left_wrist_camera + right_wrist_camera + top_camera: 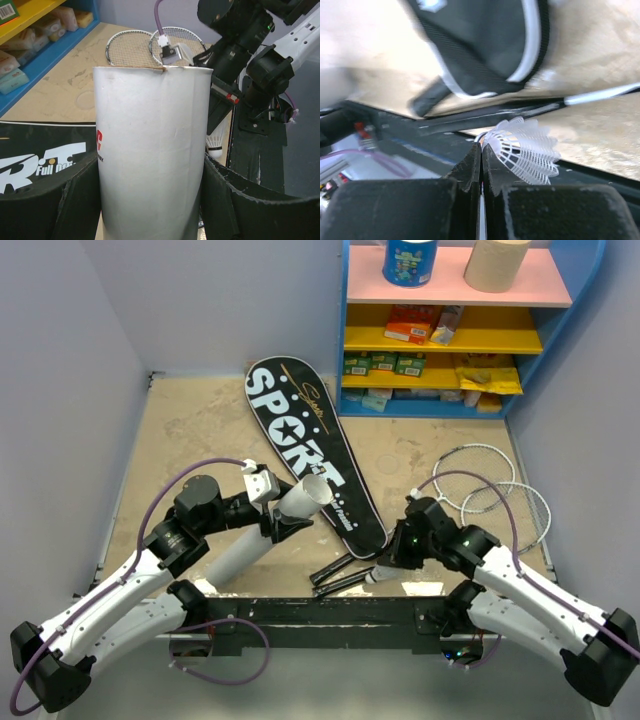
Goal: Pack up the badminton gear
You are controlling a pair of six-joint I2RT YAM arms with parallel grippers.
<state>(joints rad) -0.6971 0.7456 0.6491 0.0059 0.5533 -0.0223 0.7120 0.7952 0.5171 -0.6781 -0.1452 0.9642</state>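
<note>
My left gripper [150, 175] is clamped round the long white tube [152, 115], a finger pressed to each side, and holds it slanted over the near part of the table [200, 430] with its open mouth above the black bag [305, 445]. The bag reads SPORT in large white letters; small print beside it starts "Full", and the tube carries a red mark I cannot read. My right gripper [481, 150] is pinched tight at the near edge, a white shuttlecock [527, 150] right against its tips (caught or only touching, I cannot tell). The right arm does not block the tube's line to the two rackets [485, 485]. Behind stands a blue shelf [345, 330] of small boxes.
</note>
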